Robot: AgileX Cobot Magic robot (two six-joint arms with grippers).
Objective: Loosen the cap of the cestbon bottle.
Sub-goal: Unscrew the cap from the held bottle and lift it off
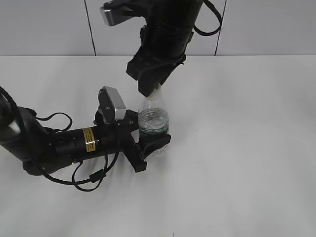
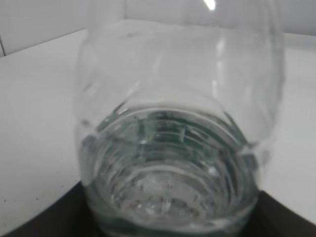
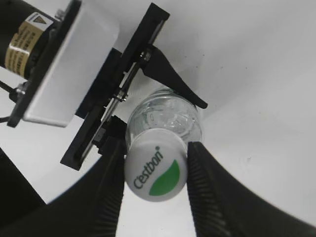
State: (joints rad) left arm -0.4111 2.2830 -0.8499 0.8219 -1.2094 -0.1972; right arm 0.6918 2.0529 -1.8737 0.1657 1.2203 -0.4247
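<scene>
The cap, white with a green leaf and "Cestbon" printed on top, sits at the lower centre of my right wrist view, pinched between the two fingers of my right tool, which comes down on it from the upper centre of the exterior view. It is on the cestbon bottle, which stands upright at mid-frame on the white desk. My left tool, reaching in from the lower left, clamps the bottle's lower body.
</scene>
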